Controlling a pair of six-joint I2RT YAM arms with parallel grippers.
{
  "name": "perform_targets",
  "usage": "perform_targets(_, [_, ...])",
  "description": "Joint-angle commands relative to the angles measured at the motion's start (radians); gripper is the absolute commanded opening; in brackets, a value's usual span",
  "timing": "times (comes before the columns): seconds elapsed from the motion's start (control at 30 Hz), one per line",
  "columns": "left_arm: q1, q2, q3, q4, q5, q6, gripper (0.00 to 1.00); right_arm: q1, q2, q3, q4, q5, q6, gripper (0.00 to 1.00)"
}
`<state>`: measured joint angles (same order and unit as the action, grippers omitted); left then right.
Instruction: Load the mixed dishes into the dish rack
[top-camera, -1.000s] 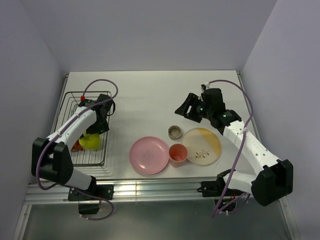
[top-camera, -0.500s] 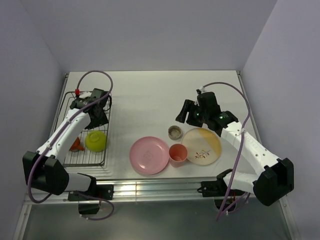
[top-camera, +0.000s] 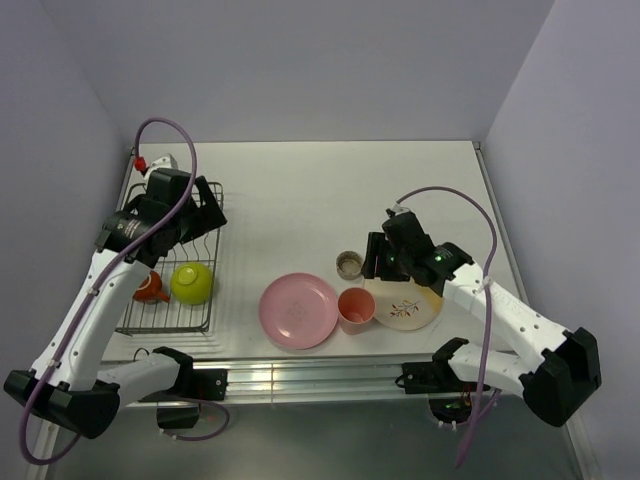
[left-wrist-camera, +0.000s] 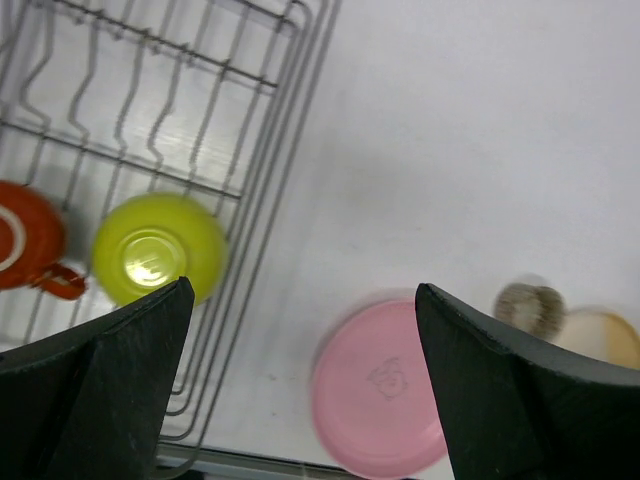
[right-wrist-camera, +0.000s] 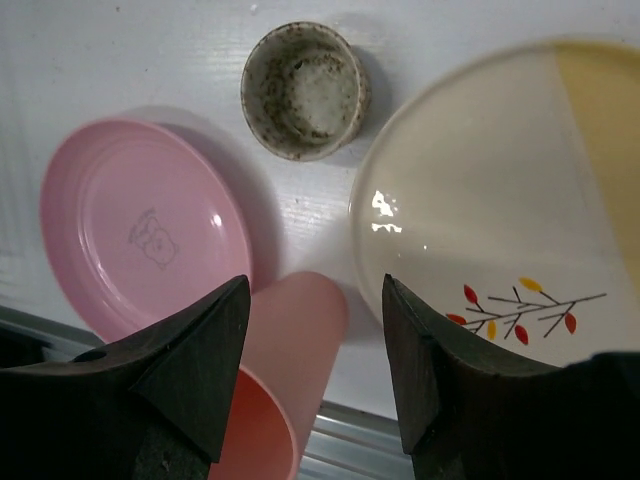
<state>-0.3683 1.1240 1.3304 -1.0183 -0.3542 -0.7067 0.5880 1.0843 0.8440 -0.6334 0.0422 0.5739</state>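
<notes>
Left fingers (left-wrist-camera: 110, 385): wide apart, nothing between them. They hang high over the right rim of the dish rack (left-wrist-camera: 290, 150), pointing down at the bare tabletop (top-camera: 300, 190) just past that rim.

Right fingers (right-wrist-camera: 180, 370): also apart, holding nothing, low over the loose dishes. The gap between them frames the spot where three pieces meet.

- Small grey cup (right-wrist-camera: 303, 92): upright, mouth up, on the far side of the group, apart from both plates.
- Pink plate (right-wrist-camera: 140, 220): flat on the tabletop, left of the group.
- Salmon cup (right-wrist-camera: 285, 360): standing mouth up between the two plates, at the pink plate's right rim. Can't tell if they touch.
- Cream plate (right-wrist-camera: 500, 200): flat, orange section on its right part, leaf sprig on the side nearer me.

The rack sits on the left of the tabletop, long side running away from me. Two pieces are in its near end:
- Green bowl (left-wrist-camera: 158, 248): looks mouth-down, against the right side.
- Red mug (left-wrist-camera: 25, 240): just beside the bowl, toward the left wall.

Far end of the rack shows only prongs.
</notes>
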Motion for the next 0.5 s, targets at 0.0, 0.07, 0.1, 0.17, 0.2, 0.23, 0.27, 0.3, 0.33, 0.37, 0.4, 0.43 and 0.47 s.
perform_targets(0.0, [-0.007, -0.009, 0.003, 0.116, 0.168, 0.041, 0.99, 0.018, -0.104, -0.019, -0.049, 0.035, -0.005, 0.63])
perform_targets(0.07, [-0.011, -0.009, -0.022, 0.144, 0.193, 0.046, 0.99, 0.022, -0.153, -0.023, -0.068, 0.028, 0.003, 0.62])
perform_targets(0.1, [-0.012, -0.009, -0.046, 0.153, 0.201, 0.046, 0.98, 0.026, -0.173, -0.028, -0.074, 0.028, 0.010, 0.62])
perform_targets(0.17, [-0.015, -0.010, -0.089, 0.184, 0.222, 0.050, 0.98, 0.026, -0.224, -0.042, -0.083, 0.041, 0.023, 0.62])
perform_targets(0.2, [-0.017, -0.010, -0.100, 0.193, 0.225, 0.052, 0.98, 0.026, -0.239, -0.046, -0.089, 0.038, 0.026, 0.62])
perform_targets(0.23, [-0.021, -0.009, -0.111, 0.204, 0.234, 0.049, 0.98, 0.027, -0.257, -0.055, -0.092, 0.030, 0.029, 0.62])
perform_targets(0.27, [-0.024, -0.009, -0.122, 0.208, 0.238, 0.049, 0.98, 0.029, -0.262, -0.060, -0.095, 0.016, 0.033, 0.62])
perform_targets(0.3, [-0.027, -0.009, -0.140, 0.218, 0.241, 0.047, 0.98, 0.029, -0.265, -0.066, -0.101, -0.013, 0.037, 0.61])
perform_targets(0.33, [-0.037, -0.010, -0.148, 0.228, 0.247, 0.046, 0.98, 0.032, -0.268, -0.078, -0.106, -0.025, 0.040, 0.61])
perform_targets(0.37, [-0.041, -0.012, -0.154, 0.234, 0.247, 0.046, 0.98, 0.045, -0.273, -0.085, -0.106, -0.031, 0.049, 0.60])
perform_targets(0.4, [-0.047, -0.013, -0.161, 0.236, 0.247, 0.044, 0.97, 0.053, -0.276, -0.103, -0.107, -0.025, 0.055, 0.59])
perform_targets(0.43, [-0.052, -0.015, -0.163, 0.238, 0.248, 0.042, 0.97, 0.062, -0.280, -0.114, -0.104, -0.025, 0.060, 0.59])
perform_targets(0.47, [-0.057, -0.015, -0.162, 0.241, 0.247, 0.044, 0.97, 0.076, -0.281, -0.123, -0.101, -0.025, 0.070, 0.59])
